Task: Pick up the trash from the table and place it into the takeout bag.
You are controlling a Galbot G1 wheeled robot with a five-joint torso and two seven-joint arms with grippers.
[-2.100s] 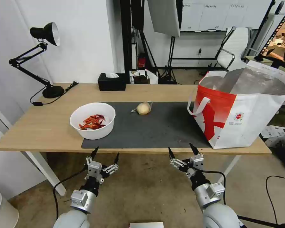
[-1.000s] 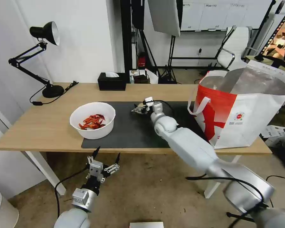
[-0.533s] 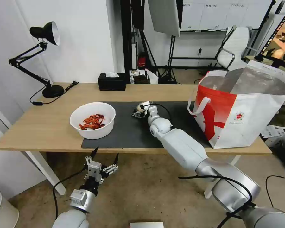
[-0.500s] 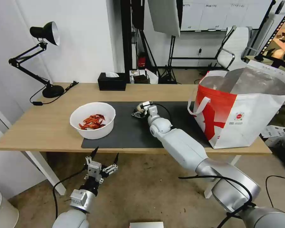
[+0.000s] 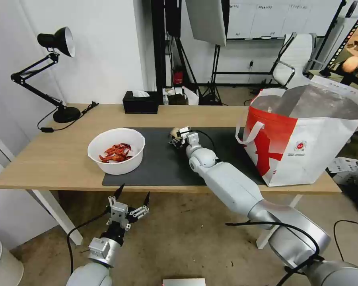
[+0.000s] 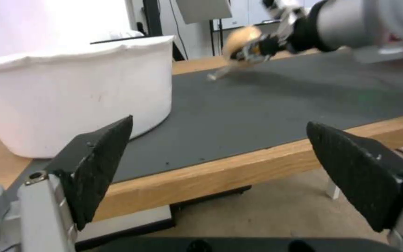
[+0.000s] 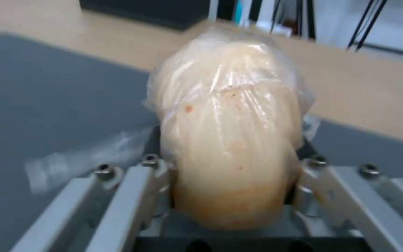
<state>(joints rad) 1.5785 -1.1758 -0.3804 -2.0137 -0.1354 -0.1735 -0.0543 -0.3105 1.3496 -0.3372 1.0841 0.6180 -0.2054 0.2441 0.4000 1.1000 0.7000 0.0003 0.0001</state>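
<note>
The right gripper [image 5: 178, 140] is clamped on the tan ball in clear wrap [image 7: 229, 140], its two jaws pressing the ball's flanks so that the ball reads taller than wide between them, its long axis running straight out from the palm along the line of the fingers. In the left wrist view the ball [image 6: 240, 42] sits just above the dark grey mat [image 5: 211, 159], with a loose tail of wrap trailing down toward the mat — whether the tail touches it I cannot tell. The right arm stretches across the near edge of the table [image 5: 47, 159] to the mat's far middle, where the ball is held between the white round bowl of red shells [image 5: 116, 151] on the left and the takeout bag [image 5: 306, 143] standing open at the table's right end. Behind, near the far edge, stands a black tissue box [image 5: 140, 102], and a black desk lamp [image 5: 51, 71] at the far left corner. The left gripper [image 5: 128, 202] is held in front of the table's front edge, a little above the table top's height — its fingers [image 6: 96, 164] spread wide apart, holding nothing.
</note>
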